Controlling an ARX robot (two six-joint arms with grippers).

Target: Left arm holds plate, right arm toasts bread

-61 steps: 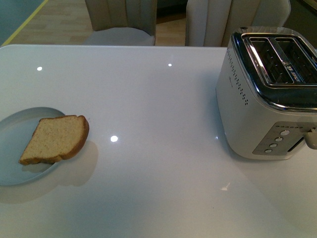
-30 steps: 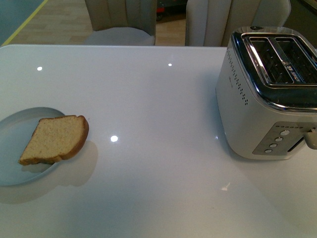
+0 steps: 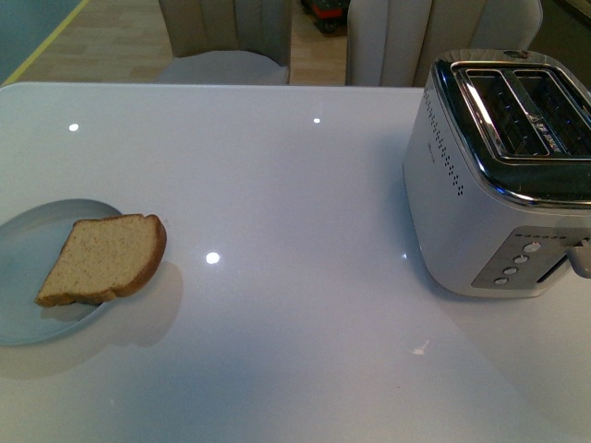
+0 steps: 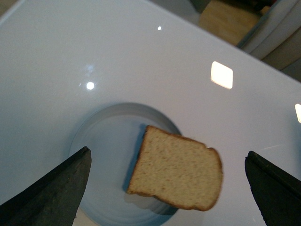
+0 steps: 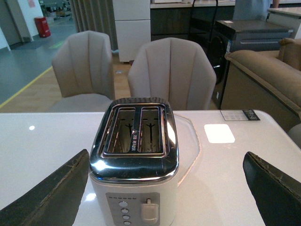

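A slice of light brown bread (image 3: 103, 259) lies on the pale blue-grey plate (image 3: 23, 277) at the table's left edge, its rounded end hanging over the plate's right rim. In the left wrist view my left gripper (image 4: 169, 188) is open above them, its black fingers (image 4: 51, 188) far apart either side of the bread (image 4: 176, 172) and plate (image 4: 106, 155). My right gripper (image 5: 164, 197) is open, facing the front of a white and chrome two-slot toaster (image 5: 134, 160). The toaster (image 3: 503, 175) stands at the table's right. Neither arm shows in the front view.
The white glossy table (image 3: 295, 185) spans the view. Two beige chairs (image 5: 171, 70) stand behind its far edge. The toaster's lever (image 5: 149, 209) and buttons face my right gripper. A sofa (image 5: 263, 80) is at the far right.
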